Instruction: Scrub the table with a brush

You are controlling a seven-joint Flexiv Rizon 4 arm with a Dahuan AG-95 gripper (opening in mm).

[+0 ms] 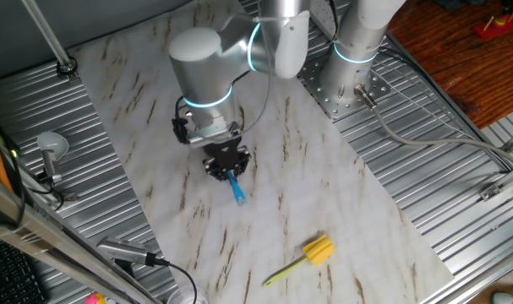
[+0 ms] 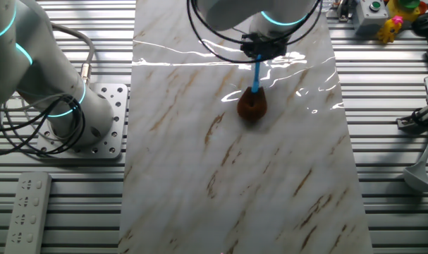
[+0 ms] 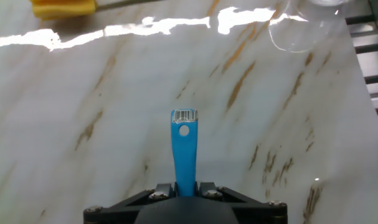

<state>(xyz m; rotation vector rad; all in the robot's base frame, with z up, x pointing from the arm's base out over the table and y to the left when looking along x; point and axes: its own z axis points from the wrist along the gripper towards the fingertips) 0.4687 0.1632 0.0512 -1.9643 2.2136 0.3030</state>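
Observation:
The table [image 1: 324, 194] is a white marble-look sheet with brown streaks. My gripper [image 1: 227, 164] is shut on the brush, over the middle of the sheet. The light-blue handle [image 1: 237, 189] sticks out past the fingers in one fixed view. In the other fixed view the gripper [image 2: 262, 48] holds the handle [image 2: 257, 76] and the brown bristle head [image 2: 252, 106] rests on the table [image 2: 199, 176]. In the hand view the handle [image 3: 184, 149] runs up from between the closed fingers [image 3: 208, 188], with the gripper [image 3: 185, 190] at the bottom edge; the bristle head is hidden there.
A yellow-headed brush with a yellow-green handle [image 1: 311, 255] lies on the sheet near the front; its head shows in the hand view [image 3: 61, 7]. Ribbed grey metal [image 1: 79, 152] borders the sheet. The arm base [image 2: 65, 113], a power strip and tools [image 2: 418, 120] sit on the metal.

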